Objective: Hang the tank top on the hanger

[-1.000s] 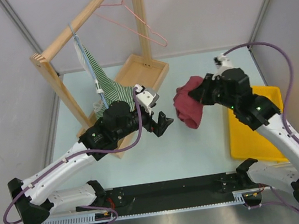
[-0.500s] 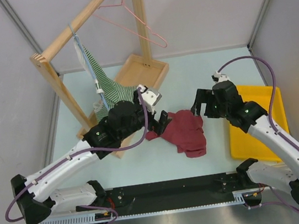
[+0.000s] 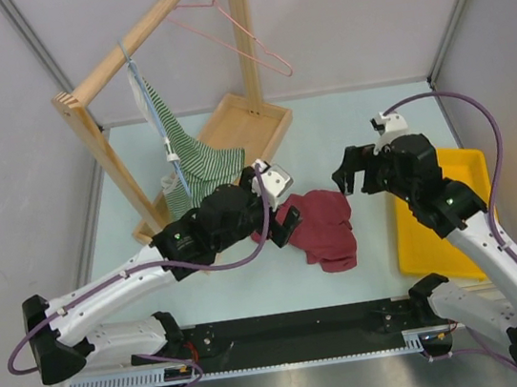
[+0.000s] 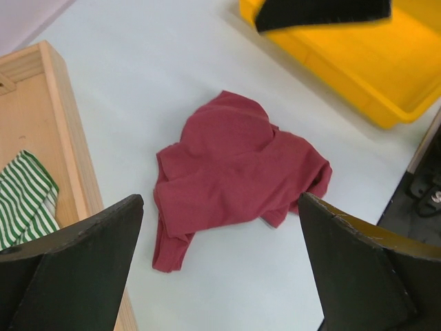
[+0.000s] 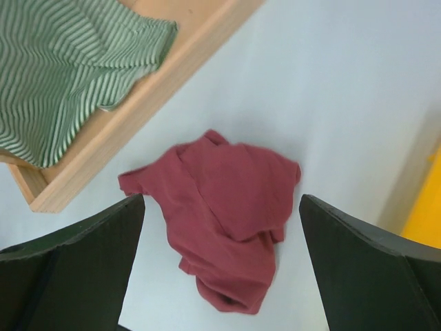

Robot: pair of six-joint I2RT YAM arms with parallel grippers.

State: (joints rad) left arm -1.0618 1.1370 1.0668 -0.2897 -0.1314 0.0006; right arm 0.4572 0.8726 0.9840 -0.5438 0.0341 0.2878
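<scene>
- Nearest the arm bases, the tank top (image 3: 321, 228) lies loose in a crumpled maroon heap on the pale table (image 3: 345, 124). Nothing holds it, and no strap can be picked out.
- The left gripper (image 3: 284, 225) sits just beside the heap's left edge with its fingers spread wide. Its wrist camera frames the cloth between them, below and slightly ahead.
- The right gripper (image 3: 356, 180), also spread wide and empty, stands a little apart beyond the heap's right side, by the yellow tray (image 3: 437, 231).
- The heap's longer run slants from the left gripper toward the near right, so the left arm looks better placed to pick.
- Farthest back, the hanger (image 3: 285, 68) hangs empty from the wooden rail (image 3: 135, 33).
</scene>
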